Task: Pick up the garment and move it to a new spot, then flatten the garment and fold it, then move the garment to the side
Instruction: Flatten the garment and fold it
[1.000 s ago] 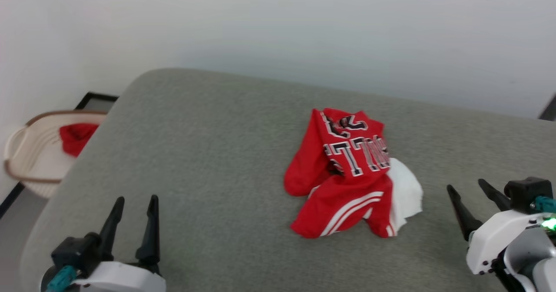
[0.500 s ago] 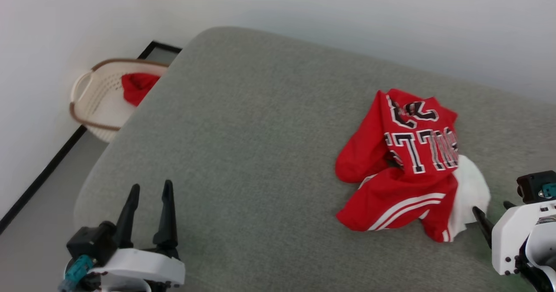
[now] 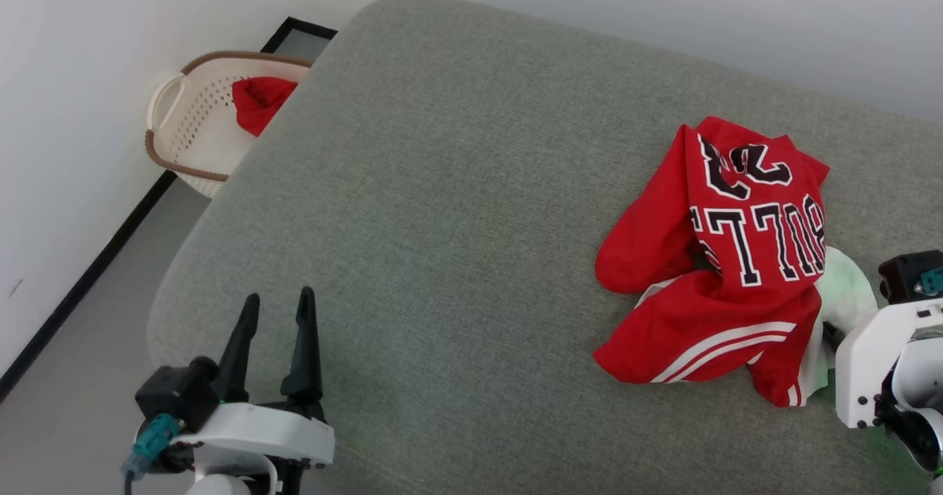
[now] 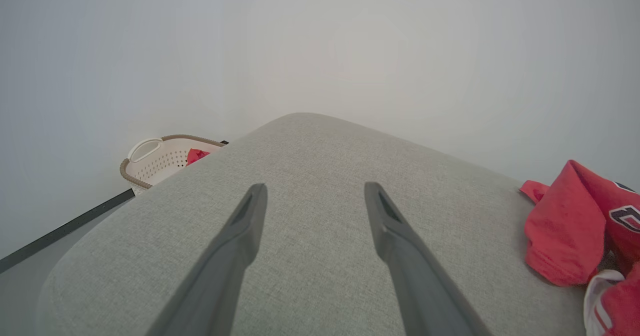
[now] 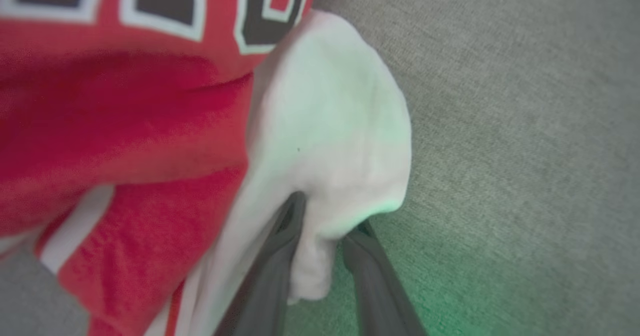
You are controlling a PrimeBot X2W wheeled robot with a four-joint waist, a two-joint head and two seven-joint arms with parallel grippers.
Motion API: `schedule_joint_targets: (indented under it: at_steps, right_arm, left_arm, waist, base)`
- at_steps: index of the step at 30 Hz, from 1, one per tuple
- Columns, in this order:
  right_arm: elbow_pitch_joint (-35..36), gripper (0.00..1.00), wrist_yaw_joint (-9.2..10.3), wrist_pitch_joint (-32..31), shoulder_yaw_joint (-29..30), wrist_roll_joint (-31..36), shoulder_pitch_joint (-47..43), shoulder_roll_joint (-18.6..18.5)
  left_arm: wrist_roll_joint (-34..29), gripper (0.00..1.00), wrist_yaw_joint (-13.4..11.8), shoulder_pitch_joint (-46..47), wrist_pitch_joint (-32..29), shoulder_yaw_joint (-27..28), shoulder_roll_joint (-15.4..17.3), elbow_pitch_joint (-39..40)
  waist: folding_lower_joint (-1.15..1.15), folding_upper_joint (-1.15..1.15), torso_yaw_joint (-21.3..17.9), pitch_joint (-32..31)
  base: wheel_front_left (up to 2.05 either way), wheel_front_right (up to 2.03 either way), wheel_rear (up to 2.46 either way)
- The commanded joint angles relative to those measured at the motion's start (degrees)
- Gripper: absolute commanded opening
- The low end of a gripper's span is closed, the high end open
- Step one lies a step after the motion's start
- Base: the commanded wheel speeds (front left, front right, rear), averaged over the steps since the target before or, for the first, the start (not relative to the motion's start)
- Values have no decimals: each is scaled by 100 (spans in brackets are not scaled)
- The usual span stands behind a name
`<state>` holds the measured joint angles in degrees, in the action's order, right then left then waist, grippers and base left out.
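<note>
The garment [image 3: 737,259], a red jersey with black white-edged lettering and a white sleeve, lies crumpled on the right side of the grey cushioned surface [image 3: 457,185]. My right gripper [image 3: 831,331] sits at the garment's right edge, its tips tucked into the white sleeve. In the right wrist view the right gripper [image 5: 327,216] pinches a fold of the white sleeve [image 5: 330,141] between both fingers. My left gripper [image 3: 278,303] stands open over bare cushion at the lower left, far from the garment [image 4: 565,226]; the left gripper [image 4: 315,191] holds nothing.
A cream perforated basket [image 3: 173,134] with a red cloth [image 3: 259,101] in it stands on the floor beyond the cushion's far left corner, against the white wall. The cushion's rounded left edge drops to grey floor with a black baseboard [image 3: 81,281].
The head camera has swung, shifting the whole picture. My right gripper moved down to the white sleeve and closed its fingers on it. The left gripper stays open and still.
</note>
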<state>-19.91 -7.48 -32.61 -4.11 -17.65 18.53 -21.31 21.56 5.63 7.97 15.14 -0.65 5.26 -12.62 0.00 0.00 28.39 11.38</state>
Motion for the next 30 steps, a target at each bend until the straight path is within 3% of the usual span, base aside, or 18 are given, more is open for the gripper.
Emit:
schedule_joint_targets:
  at_steps: [1,16,30]
  right_arm:
    - [-179,0,-2,-69,-57,-26,-97,60]
    - [193,0,2,3,200,-126,247,-164]
    - [176,0,2,98,1256,75,-244,-544]
  left_arm:
    - [-48,100,40,44,-3,29,-19,-22]
    - [-265,100,167,-133,-2,491,-14,0]
    - [-317,100,186,-301,-2,590,110,50]
  waist:
    - [0,0,-13,11]
    - [0,0,-646,-341]
    - [0,0,-1488,-641]
  base:
    - [0,0,0]
    - [0,0,0]
    - [0,0,0]
